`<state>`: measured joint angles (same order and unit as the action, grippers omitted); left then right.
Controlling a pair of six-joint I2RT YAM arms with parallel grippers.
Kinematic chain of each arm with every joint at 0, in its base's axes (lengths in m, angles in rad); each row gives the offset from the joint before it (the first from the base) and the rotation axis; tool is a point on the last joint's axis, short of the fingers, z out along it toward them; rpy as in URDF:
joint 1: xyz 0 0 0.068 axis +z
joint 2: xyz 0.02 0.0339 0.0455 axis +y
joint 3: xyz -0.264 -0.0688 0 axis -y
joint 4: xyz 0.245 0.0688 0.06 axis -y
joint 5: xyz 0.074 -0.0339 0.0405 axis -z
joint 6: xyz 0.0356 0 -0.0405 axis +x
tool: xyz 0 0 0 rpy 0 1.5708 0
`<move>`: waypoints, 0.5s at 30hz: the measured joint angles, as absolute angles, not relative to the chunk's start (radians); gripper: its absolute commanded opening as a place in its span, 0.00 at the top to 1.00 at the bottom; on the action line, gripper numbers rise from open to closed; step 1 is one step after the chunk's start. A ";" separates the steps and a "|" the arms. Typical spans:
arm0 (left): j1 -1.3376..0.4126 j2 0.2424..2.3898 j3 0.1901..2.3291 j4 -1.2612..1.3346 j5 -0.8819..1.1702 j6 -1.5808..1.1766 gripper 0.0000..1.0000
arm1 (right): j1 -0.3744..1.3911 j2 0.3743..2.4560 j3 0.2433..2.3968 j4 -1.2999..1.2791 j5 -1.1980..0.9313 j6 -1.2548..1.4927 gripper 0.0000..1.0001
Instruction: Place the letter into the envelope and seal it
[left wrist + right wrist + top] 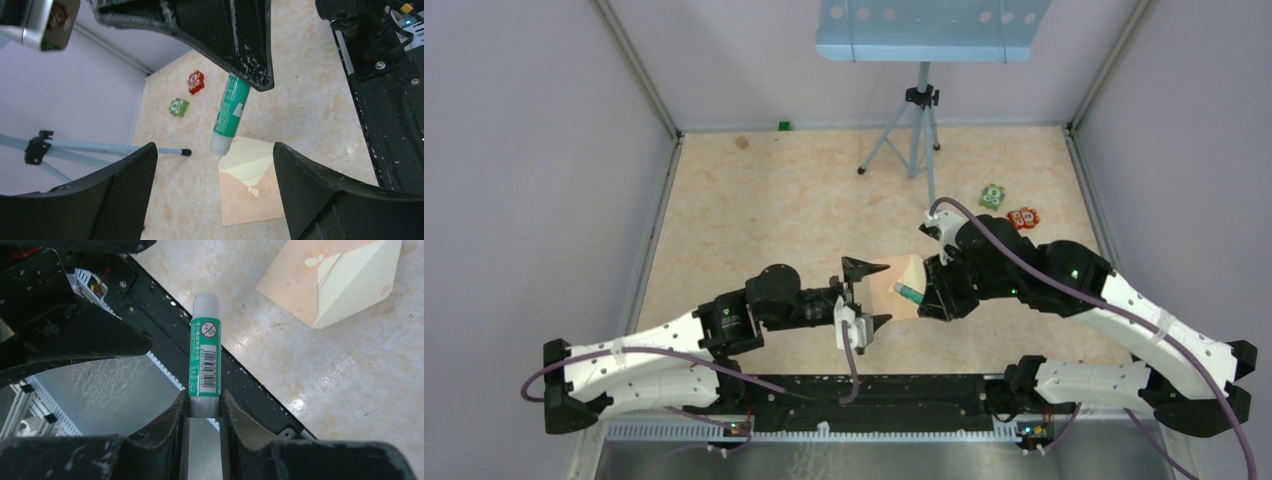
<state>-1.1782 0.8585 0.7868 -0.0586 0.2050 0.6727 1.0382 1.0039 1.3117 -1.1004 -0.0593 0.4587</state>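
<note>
My right gripper point(205, 400) is clenched on the base of a green glue stick point(205, 355). Its body pokes straight out past the fingertips, and what looks like the white cap is on the far end. My left gripper point(887, 292) is released, its two jaws spread wide with nothing between them. It hangs well above the left side of the envelope point(250, 205). In the left wrist view the stick's pale end sits just above the envelope's upper corner, though it is well clear of the paper.

The pinkish-tan envelope lies flat on the marbled table point(774, 200), between the two grippers and in front of the arm bases. The envelope's open flap shows as a pale creased wedge at its mouth. It is not tucked in, and I cannot say the letter is fully seated.

By my reading the insertion is largely done and the sealing is not. I see no glue on the paper, and the flap is neither folded over nor pressed. That leaves uncapping the stick, most likely with my free left jaws, then gluing the flap and closing it.
</note>
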 measured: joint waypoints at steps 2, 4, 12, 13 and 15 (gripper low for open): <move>-1.214 0.876 0.787 -0.035 0.197 0.711 0.15 | 1.038 1.006 1.315 -1.121 -0.078 0.467 1.00; -1.235 0.898 0.787 -0.014 0.189 0.733 0.18 | 1.038 1.013 1.321 -1.131 -0.093 0.473 1.00; -1.265 0.972 0.777 0.031 0.157 0.762 0.29 | 1.038 1.036 1.324 -1.134 -0.132 0.476 1.00; -1.266 0.972 0.776 0.036 0.155 0.764 0.32 | 1.038 1.036 1.324 -1.134 -0.134 0.477 1.00; -1.266 0.972 0.776 0.049 0.152 0.766 0.36 | 1.038 1.036 1.324 -1.134 -0.137 0.477 1.00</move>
